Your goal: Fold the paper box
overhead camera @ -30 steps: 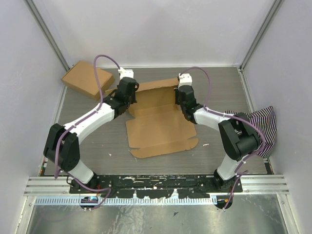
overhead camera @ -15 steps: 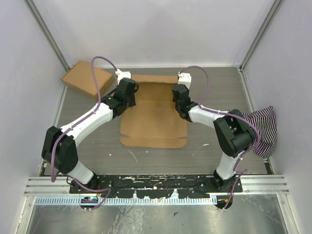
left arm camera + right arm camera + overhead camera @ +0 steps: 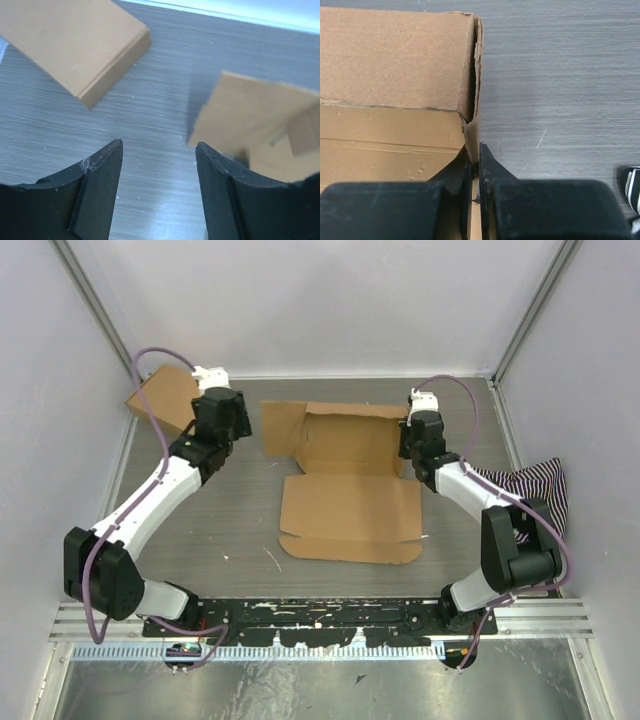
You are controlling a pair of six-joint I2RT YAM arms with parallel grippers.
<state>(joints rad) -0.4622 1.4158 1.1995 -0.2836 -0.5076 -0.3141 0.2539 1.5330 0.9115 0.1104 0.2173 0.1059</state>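
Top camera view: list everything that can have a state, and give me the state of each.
paper box: partly folded, far walls raised, near panel lying flat.
left gripper: open, empty, clear of the cardboard.
right gripper: shut on the paper box's right wall.
small cardboard box: closed, lying flat at far left.
striped cloth: crumpled at the far right.

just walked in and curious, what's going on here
Two robot arms are folding a cardboard paper box. The right gripper is pinched shut on the box's raised right edge. The left gripper is open and empty, hovering off its left side. A second, finished box sits untouched at the far left.
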